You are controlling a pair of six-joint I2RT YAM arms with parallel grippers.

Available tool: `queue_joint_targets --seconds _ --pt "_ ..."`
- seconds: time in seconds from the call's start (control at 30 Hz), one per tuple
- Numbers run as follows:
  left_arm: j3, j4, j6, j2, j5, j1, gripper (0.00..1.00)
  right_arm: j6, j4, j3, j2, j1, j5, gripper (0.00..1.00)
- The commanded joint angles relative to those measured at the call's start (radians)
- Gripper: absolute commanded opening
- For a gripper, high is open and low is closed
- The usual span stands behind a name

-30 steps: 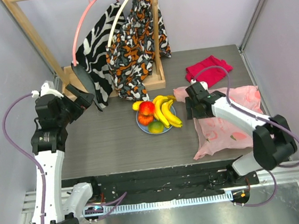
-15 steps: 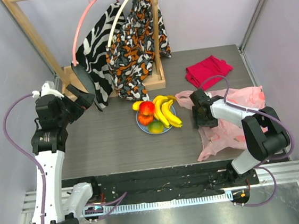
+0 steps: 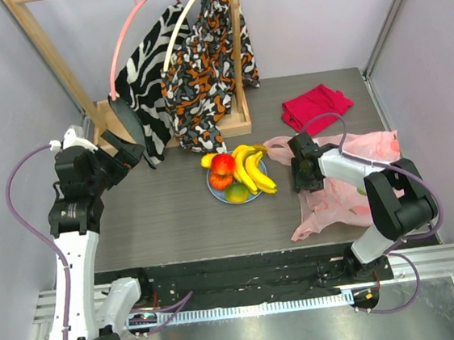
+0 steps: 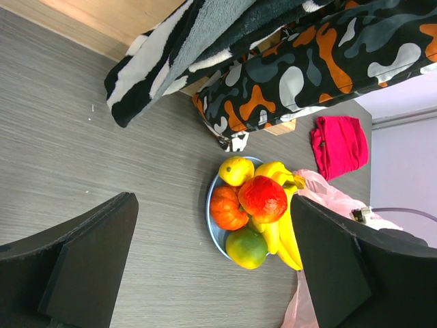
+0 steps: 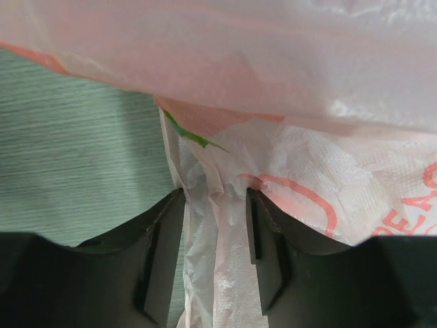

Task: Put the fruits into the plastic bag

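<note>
The right gripper [image 5: 213,198] was closing on a fold of the plastic bag [image 5: 307,82]. The left gripper [image 3: 125,151] hung with jaws spread, holding nothing.

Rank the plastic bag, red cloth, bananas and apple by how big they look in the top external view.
1. plastic bag, largest, though the right arm hides part of it
2. red cloth
3. bananas
4. apple, smallest

All lie at table level, so nearness to the camera hardly skews this.
</note>
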Motion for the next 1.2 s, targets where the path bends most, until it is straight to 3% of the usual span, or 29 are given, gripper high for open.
queue_joint_targets --seconds 0.0,0.27,0.47,0.57,0.9,1.17 --pt "-0.002 0.028 -0.010 -0.017 0.008 -0.002 1.00 -0.002 0.020 -0.016 0.079 -0.013 0.004 0.48" --pt "0.009 0.037 -0.009 0.006 0.012 0.000 1.00 -0.002 0.020 -0.004 0.114 -0.015 0.018 0.34" --pt "0.009 0.045 -0.009 0.015 0.014 0.000 1.00 0.004 0.022 0.005 0.053 -0.064 -0.007 0.17" --pt "0.010 0.059 -0.009 0.018 0.017 0.000 1.00 0.006 0.034 0.020 0.008 -0.122 -0.062 0.01" --pt "0.014 0.083 -0.004 0.007 0.012 -0.002 1.00 0.010 0.040 0.247 -0.179 -0.231 -0.111 0.01" --pt "0.065 0.229 0.069 0.041 0.300 -0.002 1.00 0.015 0.124 0.471 -0.220 -0.222 -0.230 0.01"
